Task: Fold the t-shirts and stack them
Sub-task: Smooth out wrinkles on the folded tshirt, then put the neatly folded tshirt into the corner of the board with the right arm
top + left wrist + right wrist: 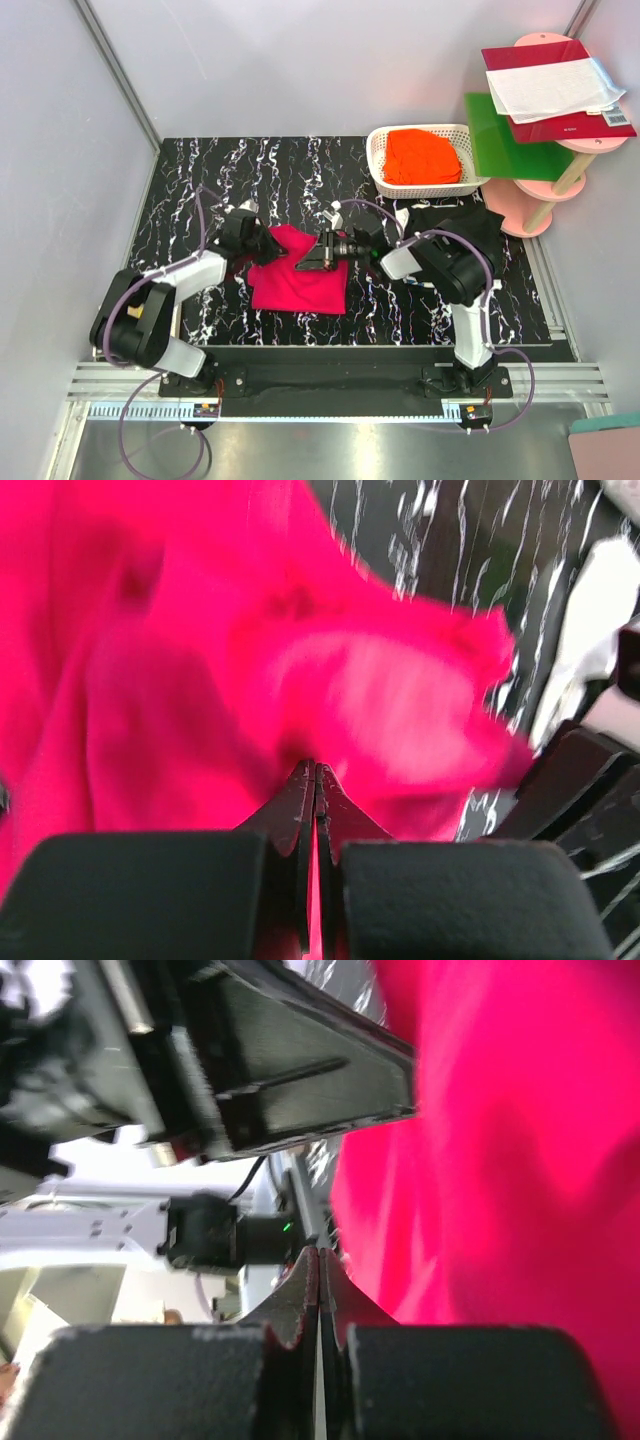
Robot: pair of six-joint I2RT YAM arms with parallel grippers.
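Observation:
A magenta-pink t-shirt (300,280) lies partly folded on the black marbled table (200,180), between my two arms. My left gripper (264,244) is at its upper left corner. In the left wrist view the left gripper (316,770) is shut, with pink cloth (200,660) bunched at its tips and showing in the slit. My right gripper (308,263) is over the shirt's upper right edge. In the right wrist view the right gripper (320,1252) is shut where the cloth's edge (500,1160) meets its tips. A black t-shirt (478,222) lies partly under my right arm. An orange t-shirt (422,157) fills the basket.
The white lattice basket (378,160) stands at the table's back right. Beyond the right edge is a pink tiered stand (560,170) with a green board (500,135) and a red booklet (555,95) with white paper. Grey walls close in the left and back.

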